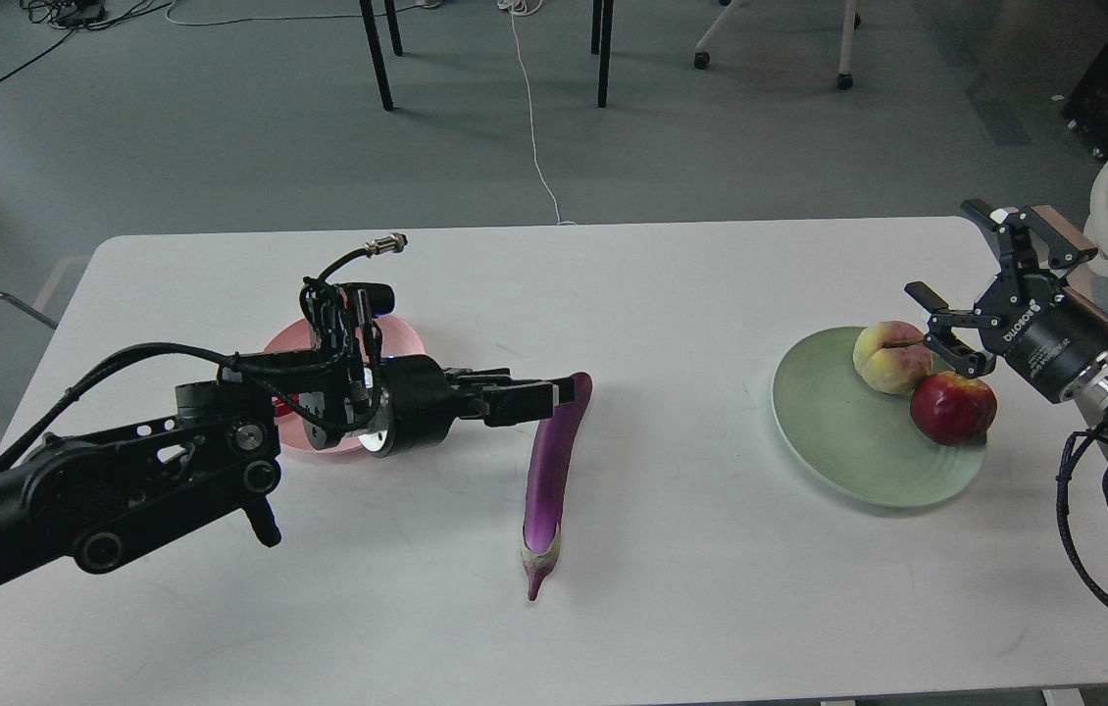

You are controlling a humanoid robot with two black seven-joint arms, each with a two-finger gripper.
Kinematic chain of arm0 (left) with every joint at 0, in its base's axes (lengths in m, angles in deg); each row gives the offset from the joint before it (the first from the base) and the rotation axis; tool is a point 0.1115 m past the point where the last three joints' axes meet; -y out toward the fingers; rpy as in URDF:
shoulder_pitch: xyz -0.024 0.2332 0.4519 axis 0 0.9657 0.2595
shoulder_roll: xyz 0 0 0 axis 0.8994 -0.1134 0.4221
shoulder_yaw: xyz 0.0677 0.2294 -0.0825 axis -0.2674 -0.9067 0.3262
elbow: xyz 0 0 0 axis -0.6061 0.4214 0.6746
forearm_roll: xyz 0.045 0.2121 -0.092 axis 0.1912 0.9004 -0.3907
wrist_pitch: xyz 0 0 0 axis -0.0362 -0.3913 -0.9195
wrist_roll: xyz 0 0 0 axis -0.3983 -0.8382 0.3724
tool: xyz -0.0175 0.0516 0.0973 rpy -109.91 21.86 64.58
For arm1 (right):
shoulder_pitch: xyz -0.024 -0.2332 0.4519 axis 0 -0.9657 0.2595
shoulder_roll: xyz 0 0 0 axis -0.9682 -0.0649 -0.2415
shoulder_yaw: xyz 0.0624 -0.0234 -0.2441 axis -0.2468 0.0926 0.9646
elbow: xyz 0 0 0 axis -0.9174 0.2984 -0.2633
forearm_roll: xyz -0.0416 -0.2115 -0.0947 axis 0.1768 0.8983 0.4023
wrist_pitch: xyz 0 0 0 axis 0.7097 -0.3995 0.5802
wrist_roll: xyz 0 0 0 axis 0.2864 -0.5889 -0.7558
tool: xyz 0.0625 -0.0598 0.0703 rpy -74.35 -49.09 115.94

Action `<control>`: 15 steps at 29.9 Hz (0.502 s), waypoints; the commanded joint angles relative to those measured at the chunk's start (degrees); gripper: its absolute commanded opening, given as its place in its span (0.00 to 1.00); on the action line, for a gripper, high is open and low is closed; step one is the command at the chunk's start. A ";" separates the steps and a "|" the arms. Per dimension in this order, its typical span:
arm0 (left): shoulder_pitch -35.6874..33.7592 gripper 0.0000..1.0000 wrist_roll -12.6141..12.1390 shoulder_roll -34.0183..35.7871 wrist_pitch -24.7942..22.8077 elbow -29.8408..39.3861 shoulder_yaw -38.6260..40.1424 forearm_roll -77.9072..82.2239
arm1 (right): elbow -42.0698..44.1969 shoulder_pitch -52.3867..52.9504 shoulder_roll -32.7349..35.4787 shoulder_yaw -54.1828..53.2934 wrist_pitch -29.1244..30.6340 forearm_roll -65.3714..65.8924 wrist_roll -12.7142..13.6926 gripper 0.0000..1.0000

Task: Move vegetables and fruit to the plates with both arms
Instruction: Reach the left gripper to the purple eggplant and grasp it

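Beside the eggplant's [550,469] far, rounded end hovers my left pincer [554,394], its fingers reaching in from the left and still well above the purple skin; whether they are spread or pressed together I cannot tell from this angle. The eggplant lies lengthwise on the white table [691,588], calyx toward me. Left of the eggplant, behind my left wrist, is the pink plate [397,338], mostly hidden, with a sliver of red showing that may be the chili. Well to the right of the eggplant is the green plate [843,446], already holding the peach [889,357] and the apple [952,408]. My right pincer [946,322] hovers spread just above them, holding nothing. To grip well, I judge I should straddle the eggplant nearer its middle, since a pinch at the tip would let it swing.
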 commanded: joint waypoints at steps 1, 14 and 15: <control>-2.72 0.98 -1.55 -5.51 -0.12 -5.91 -2.90 6.09 | 0.00 -0.58 0.02 -0.09 0.00 0.00 0.00 0.98; -8.45 0.98 -1.55 -13.09 -1.70 -16.65 -9.76 10.76 | 0.00 -1.20 0.37 -0.97 0.00 0.00 0.00 0.98; -8.27 0.98 -1.55 -13.17 -1.88 -16.83 -9.76 11.29 | 0.00 -1.20 0.37 -0.97 0.00 0.00 0.00 0.98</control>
